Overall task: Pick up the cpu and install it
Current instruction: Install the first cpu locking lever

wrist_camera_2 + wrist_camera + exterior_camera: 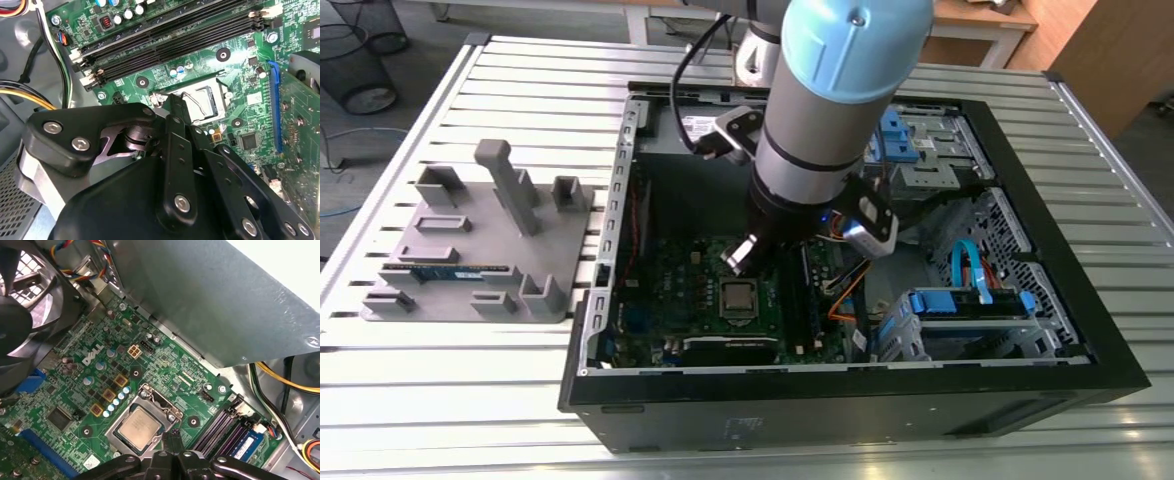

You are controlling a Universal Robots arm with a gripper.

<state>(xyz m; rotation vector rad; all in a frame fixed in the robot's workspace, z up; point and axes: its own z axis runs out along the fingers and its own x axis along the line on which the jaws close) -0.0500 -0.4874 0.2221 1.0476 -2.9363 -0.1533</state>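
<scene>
My pincer (pixel 172 435) was drawn narrow, tips together with nothing between them, close by one corner of the socket (pixel 156 399) in the first wrist view. I could not tell whether the tips touched it. The cpu (pixel 140 424) lay just beside my tips, flat in the socket with its silver top bare. In the exterior view the cpu (pixel 739 296) sat below my arm (pixel 827 120), deep in the case (pixel 1067 330) on the desk (pixel 467 400).

I judged the work in hand to be the seating, so the care lay in straightness. Any touch should go squarely down on the middle of the metal top, lightly, with no sideways drag to skew the chip on its contacts. The memory slots (pixel 220 427) ran close on the other side of my tips, leaving little room to wander. I could not tell whether the socket's frame was clamped.
</scene>
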